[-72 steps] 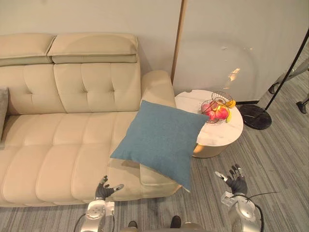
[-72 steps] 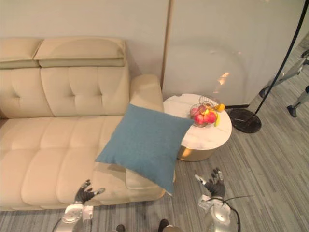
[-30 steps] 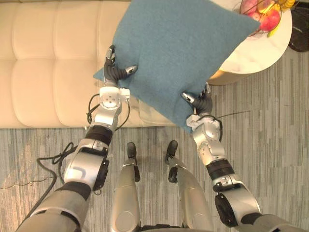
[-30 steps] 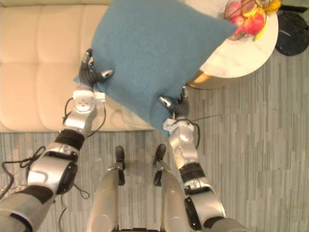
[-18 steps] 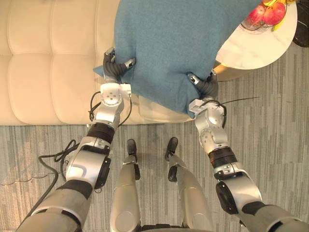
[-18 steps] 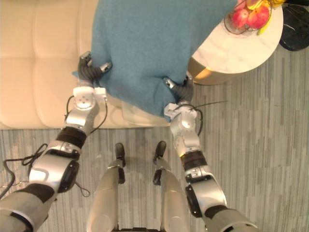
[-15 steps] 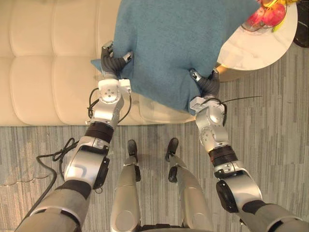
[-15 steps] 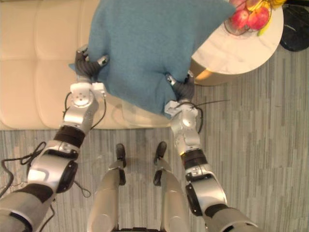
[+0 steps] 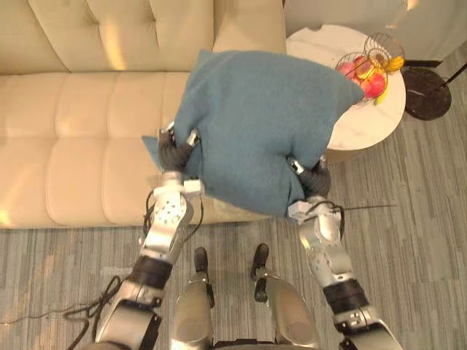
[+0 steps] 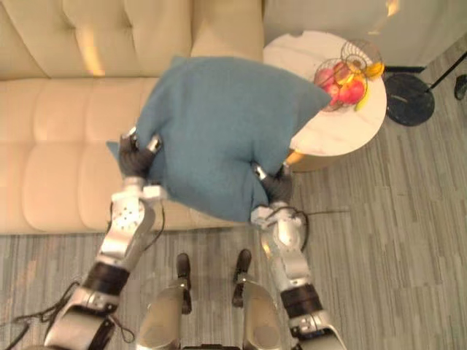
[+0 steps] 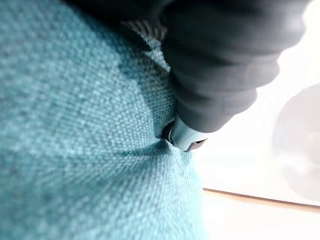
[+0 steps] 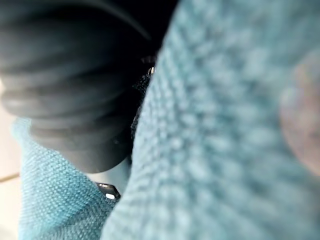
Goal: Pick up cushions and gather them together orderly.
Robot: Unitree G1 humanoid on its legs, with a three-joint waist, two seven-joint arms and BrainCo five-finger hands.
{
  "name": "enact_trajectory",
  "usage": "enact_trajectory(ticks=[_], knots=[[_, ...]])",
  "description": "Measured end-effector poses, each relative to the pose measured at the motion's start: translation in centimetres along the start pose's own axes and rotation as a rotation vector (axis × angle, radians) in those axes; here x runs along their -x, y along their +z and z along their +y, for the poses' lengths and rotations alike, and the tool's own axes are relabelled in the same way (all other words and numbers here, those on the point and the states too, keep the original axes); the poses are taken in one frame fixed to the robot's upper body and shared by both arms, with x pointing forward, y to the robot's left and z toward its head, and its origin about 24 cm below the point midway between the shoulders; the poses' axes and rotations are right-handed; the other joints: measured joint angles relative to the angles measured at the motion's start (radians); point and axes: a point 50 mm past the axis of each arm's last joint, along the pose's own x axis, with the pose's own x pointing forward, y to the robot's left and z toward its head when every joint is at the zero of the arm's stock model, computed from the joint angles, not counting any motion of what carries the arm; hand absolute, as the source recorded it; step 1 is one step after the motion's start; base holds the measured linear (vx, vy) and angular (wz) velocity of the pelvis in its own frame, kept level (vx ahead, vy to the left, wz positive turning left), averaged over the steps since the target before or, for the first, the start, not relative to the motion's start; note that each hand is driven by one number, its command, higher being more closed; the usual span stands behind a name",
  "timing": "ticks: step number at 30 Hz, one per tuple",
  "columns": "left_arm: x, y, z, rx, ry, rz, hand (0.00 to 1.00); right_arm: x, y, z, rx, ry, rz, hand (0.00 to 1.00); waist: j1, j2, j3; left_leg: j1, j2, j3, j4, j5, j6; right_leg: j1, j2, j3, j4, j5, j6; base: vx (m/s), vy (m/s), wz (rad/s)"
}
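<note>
1. I hold the blue cushion [image 9: 263, 117] with both hands.
2. My left hand [image 9: 175, 153] is closed on the cushion's left corner. My thumb is on the front and my other fingers go round the back.
3. My right hand [image 9: 311, 175] is closed on the right edge, close to the corner nearest to me. It pinches the cloth the same way.
4. From my left wrist I see a silver finger [image 11: 184, 136] pushed into the blue cloth. It makes a little dent there.
5. From my right wrist I see the cloth pressed up tight against the dark cover of my hand.
6. The cushion is in front of me, over the right end of the sofa [image 9: 80, 146]. It hides the end of the seat and part of the arm.
7. I cannot tell if the cushion rests on the sofa or hangs just above it.
8. The far right corner of the cushion sticks out over the edge of the round white table [image 9: 365, 124].
9. That corner is close to a wire basket [image 9: 376, 47] on the table. The basket has red and yellow fruit [image 9: 372, 85] in it.
10. The table stands on the grey floor [image 9: 416, 219], just beside the sofa's arm.
</note>
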Motion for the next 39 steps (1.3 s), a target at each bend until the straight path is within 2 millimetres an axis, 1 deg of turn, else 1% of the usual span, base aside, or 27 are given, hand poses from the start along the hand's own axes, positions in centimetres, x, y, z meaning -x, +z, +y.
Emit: enact_trajectory(ticks=[2, 3, 4, 5, 7, 10, 13, 14, 16, 18, 20, 21, 23, 24, 26, 27, 28, 29, 31, 32, 33, 34, 35, 36, 37, 38, 39], knots=[[1.5, -0.7, 0.5, 0.015, 0.019, 0.034, 1.00, 1.0, -0.5, 0.0, 0.026, 0.012, 0.019, 1.00, 0.001, 0.009, -0.031, 0.026, -0.003, -0.003, -0.023, 0.002, 0.002, 0.026, 0.000, -0.010, -0.017, -0.001, 0.002, 0.12, 0.022, 0.13], [2.9, -1.2, 0.8, 0.038, 0.040, 0.069, 1.00, 1.9, -0.7, -0.2, 0.041, 0.016, 0.030, 1.00, 0.001, 0.017, -0.057, 0.057, -0.007, -0.007, -0.041, 0.002, 0.002, 0.058, -0.001, -0.015, -0.030, -0.005, 0.008, 0.13, 0.022, 0.13], [3.4, -1.4, 0.9, 0.045, 0.047, 0.080, 1.00, 2.2, -0.7, -0.3, 0.054, 0.019, 0.032, 1.00, 0.000, 0.019, -0.068, 0.067, -0.008, -0.009, -0.048, 0.002, 0.002, 0.068, -0.001, -0.018, -0.034, -0.007, 0.010, 0.12, 0.022, 0.17], [4.5, -1.7, 1.1, 0.063, 0.061, 0.104, 1.00, 2.8, -0.7, -0.4, 0.071, 0.021, 0.033, 1.00, 0.001, 0.025, -0.098, 0.084, -0.012, -0.016, -0.059, 0.002, 0.002, 0.090, -0.002, -0.025, -0.047, -0.009, 0.014, 0.08, 0.019, 0.18], [5.8, -1.6, 1.2, 0.078, 0.066, 0.113, 1.00, 3.3, -0.4, -0.3, 0.114, 0.035, 0.017, 1.00, 0.001, 0.028, -0.131, 0.114, -0.017, -0.028, -0.071, 0.001, 0.002, 0.132, -0.003, -0.037, -0.067, -0.011, 0.017, 0.08, 0.024, 0.20], [7.0, -1.1, 1.4, 0.093, 0.073, 0.107, 1.00, 3.6, 0.1, 0.0, 0.159, 0.054, -0.009, 1.00, 0.010, 0.028, -0.164, 0.149, -0.021, -0.037, -0.084, 0.001, 0.003, 0.175, -0.002, -0.046, -0.091, -0.008, 0.022, 0.04, 0.019, 0.13], [7.5, -1.0, 1.4, 0.102, 0.074, 0.102, 1.00, 3.7, 0.3, 0.1, 0.194, 0.063, -0.023, 1.00, 0.014, 0.030, -0.191, 0.148, -0.025, -0.054, -0.069, -0.005, 0.010, 0.196, -0.004, -0.060, -0.104, -0.005, 0.025, 0.01, 0.017, 0.18], [7.6, -1.0, 1.4, 0.102, 0.071, 0.103, 1.00, 3.7, 0.3, 0.0, 0.198, 0.061, -0.024, 1.00, 0.018, 0.031, -0.192, 0.140, -0.026, -0.064, -0.039, -0.021, 0.014, 0.210, -0.005, -0.070, -0.108, -0.005, 0.026, -0.03, 0.018, 0.35], [7.6, -1.1, 1.1, 0.105, 0.061, 0.106, 1.00, 3.7, 0.4, -0.1, 0.226, 0.058, -0.029, 1.00, 0.019, 0.036, -0.194, 0.087, -0.028, -0.105, 0.049, -0.058, 0.013, 0.229, -0.005, -0.105, -0.111, -0.006, 0.026, -0.08, 0.016, 0.54], [7.6, -1.1, 0.4, 0.115, 0.036, 0.107, 1.00, 3.6, 0.7, -0.6, 0.268, 0.047, -0.041, 1.00, 0.013, 0.050, -0.199, -0.001, -0.031, -0.173, 0.152, -0.087, 0.008, 0.230, 0.000, -0.177, -0.110, -0.011, 0.028, -0.09, 0.010, 0.88], [7.5, -1.1, 0.2, 0.117, 0.029, 0.106, 1.00, 3.6, 0.7, -0.8, 0.275, 0.031, -0.043, 1.00, 0.023, 0.056, -0.200, -0.030, -0.031, -0.195, 0.158, -0.100, 0.006, 0.228, -0.001, -0.218, -0.109, -0.021, 0.030, -0.09, 0.022, 0.67], [7.5, -1.1, 0.2, 0.118, 0.029, 0.106, 1.00, 3.6, 0.7, -0.8, 0.275, 0.020, -0.045, 1.00, 0.037, 0.057, -0.200, -0.038, -0.015, -0.156, 0.155, -0.112, 0.021, 0.230, -0.004, -0.231, -0.112, -0.016, 0.027, -0.06, 0.009, 0.67], [7.6, -1.1, 0.0, 0.124, 0.023, 0.107, 1.00, 3.4, 0.9, -0.9, 0.280, 0.011, -0.054, 1.00, 0.023, 0.065, -0.205, -0.066, 0.045, -0.036, 0.172, -0.111, 0.045, 0.235, -0.024, -0.295, -0.115, -0.010, 0.026, -0.01, 0.064, 0.76], [7.6, -1.2, -0.1, 0.126, 0.022, 0.111, 1.00, 3.1, 0.9, -0.9, 0.285, 0.006, -0.055, 1.00, 0.026, 0.066, -0.205, -0.073, 0.085, 0.069, 0.178, -0.110, 0.063, 0.233, -0.043, -0.314, -0.114, -0.008, 0.029, 0.02, 0.124, 0.50], [7.6, -1.2, -0.1, 0.127, 0.022, 0.112, 1.00, 2.7, 1.0, -0.8, 0.292, 0.009, -0.062, 1.00, 0.021, 0.076, -0.212, -0.078, 0.114, 0.124, 0.173, -0.090, 0.067, 0.227, -0.057, -0.315, -0.116, 0.001, 0.044, 0.05, 0.197, 0.23], [7.6, -1.3, 0.0, 0.124, 0.023, 0.115, 1.00, 2.3, 0.9, -0.9, 0.300, 0.008, -0.062, 1.00, 0.015, 0.083, -0.217, -0.076, 0.109, 0.142, 0.162, -0.047, 0.039, 0.223, -0.068, -0.313, -0.116, 0.011, 0.060, 0.09, 0.325, 0.14], [7.6, -1.4, 0.0, 0.118, 0.019, 0.120, 1.00, 2.2, 0.8, -0.9, 0.310, 0.004, -0.060, 1.00, 0.014, 0.074, -0.222, -0.077, 0.073, 0.141, 0.162, -0.040, 0.037, 0.216, -0.100, -0.290, -0.119, 0.025, 0.078, 0.09, 0.310, 0.19], [7.5, -1.6, -0.1, 0.117, 0.014, 0.126, 1.00, 2.1, 0.9, -1.0, 0.315, 0.000, -0.064, 1.00, 0.010, 0.070, -0.222, -0.085, 0.055, 0.138, 0.173, -0.043, 0.041, 0.216, -0.117, -0.272, -0.120, 0.028, 0.084, 0.09, 0.336, 0.35], [7.5, -2.0, -0.7, 0.134, -0.006, 0.148, 1.00, 1.8, 1.4, -1.5, 0.335, -0.024, -0.083, 1.00, 0.002, 0.067, -0.224, -0.131, 0.000, 0.111, 0.226, -0.068, 0.076, 0.218, -0.167, -0.257, -0.127, 0.042, 0.124, 0.06, 0.316, 0.49], [7.5, -2.1, -0.8, 0.135, -0.011, 0.152, 1.00, 1.7, 1.5, -1.6, 0.337, -0.028, -0.085, 1.00, 0.002, 0.067, -0.224, -0.144, -0.009, 0.110, 0.247, -0.082, 0.083, 0.216, -0.178, -0.258, -0.127, 0.043, 0.134, 0.03, 0.279, 0.25], [7.7, -2.4, -1.0, 0.133, -0.017, 0.165, 1.00, 1.5, 1.5, -1.7, 0.342, -0.032, -0.083, 1.00, 0.008, 0.070, -0.225, -0.171, -0.017, 0.110, 0.304, -0.121, 0.088, 0.206, -0.199, -0.256, -0.112, 0.041, 0.148, 0.02, 0.299, -0.15], [8.0, -2.9, -1.0, 0.126, -0.021, 0.191, 1.00, 1.4, 1.1, -2.0, 0.349, -0.039, -0.063, 1.00, 0.018, 0.072, -0.225, -0.183, -0.024, 0.116, 0.364, -0.176, 0.097, 0.180, -0.230, -0.232, -0.041, 0.007, 0.132, 0.02, 0.320, -0.21], [8.1, -3.2, -0.9, 0.123, -0.021, 0.204, 1.00, 1.4, 0.8, -2.1, 0.353, -0.043, -0.051, 1.00, 0.019, 0.072, -0.225, -0.181, -0.029, 0.121, 0.373, -0.199, 0.100, 0.167, -0.245, -0.223, 0.001, -0.008, 0.109, 0.03, 0.345, -0.26], [8.3, -3.7, -0.8, 0.118, -0.017, 0.228, 1.00, 1.5, 0.3, -2.4, 0.360, -0.051, -0.023, 1.00, 0.018, 0.071, -0.224, -0.161, -0.043, 0.140, 0.371, -0.218, 0.125, 0.115, -0.279, -0.200, 0.121, -0.032, 0.012, 0.06, 0.357, -0.27], [8.6, -4.0, -0.4, 0.105, -0.023, 0.249, 1.00, 1.6, -0.2, -2.5, 0.363, -0.059, 0.008, 1.00, 0.019, 0.069, -0.223, -0.128, -0.059, 0.162, 0.355, -0.231, 0.147, 0.045, -0.310, -0.132, 0.263, -0.028, -0.058, 0.08, 0.357, -0.28], [8.7, -4.1, -0.3, 0.099, -0.028, 0.252, 1.00, 1.6, -0.4, -2.6, 0.361, -0.062, 0.017, 1.00, 0.016, 0.068, -0.222, -0.119, -0.065, 0.163, 0.351, -0.235, 0.152, 0.026, -0.307, -0.098, 0.307, -0.048, -0.039, 0.10, 0.328, -0.14], [8.8, -4.2, 0.0, 0.086, -0.040, 0.260, 1.00, 1.7, -0.8, -2.6, 0.359, -0.064, 0.033, 1.00, 0.007, 0.067, -0.221, -0.097, -0.074, 0.162, 0.337, -0.241, 0.162, 0.003, -0.279, -0.043, 0.375, -0.097, 0.010, 0.11, 0.256, 0.08]])
